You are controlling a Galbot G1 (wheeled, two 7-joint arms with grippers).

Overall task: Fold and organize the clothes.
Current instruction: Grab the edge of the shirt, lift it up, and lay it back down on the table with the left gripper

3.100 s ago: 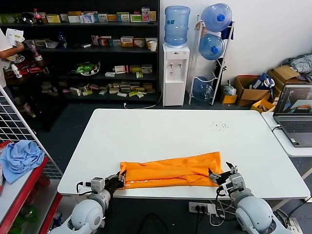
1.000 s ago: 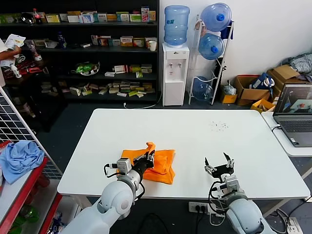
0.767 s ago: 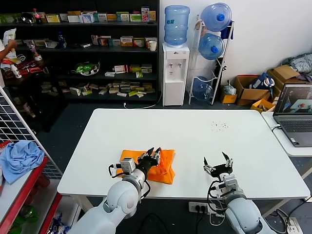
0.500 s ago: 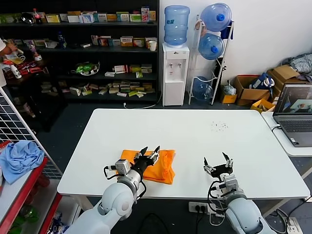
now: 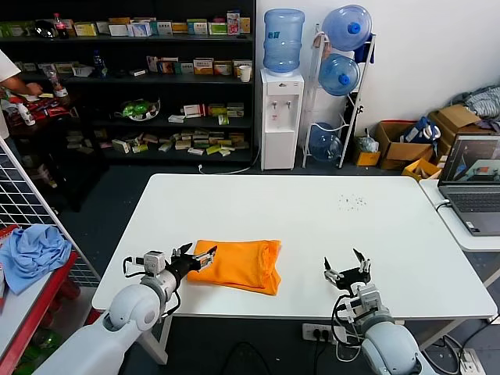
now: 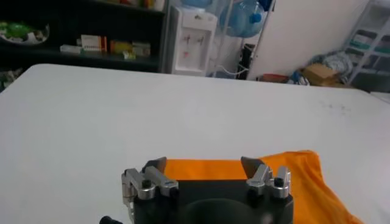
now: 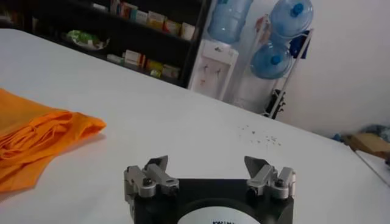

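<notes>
**Orange shirt folded near the table's front edge, both claws empty**

Orange T-shirt (image 5: 234, 265) lies on the white table (image 5: 312, 211) as a compact folded rectangle, toward the front edge and left of centre. Top layer is fairly smooth. Its right end shows stacked folds, bunched and slightly rumpled; my right wrist view catches those layered edges (image 7: 36, 143) resting flat on the tabletop. No lettering visible from where I look.

My left claw (image 5: 195, 256) sits low over the table at the shirt's left edge, fingers spread wide, holding nothing. In the left wrist view the orange fabric (image 6: 268, 176) lies just beyond the fingertips (image 6: 155, 165); whether a tip touches the cloth, I cannot tell.

My right claw (image 5: 348, 271) hovers over bare table to the right of the shirt, well apart from it, also spread wide and empty. Right wrist view confirms: both fingers (image 7: 153, 167) splayed, nothing between them.

Surroundings: laptop (image 5: 473, 181) open on a side table at the far right. Water dispenser (image 5: 281, 86) against the back wall, with dark shelves (image 5: 133, 78) of boxes beside it. Light blue cloth (image 5: 31, 251) heaped on a red-edged rack at my far left.
</notes>
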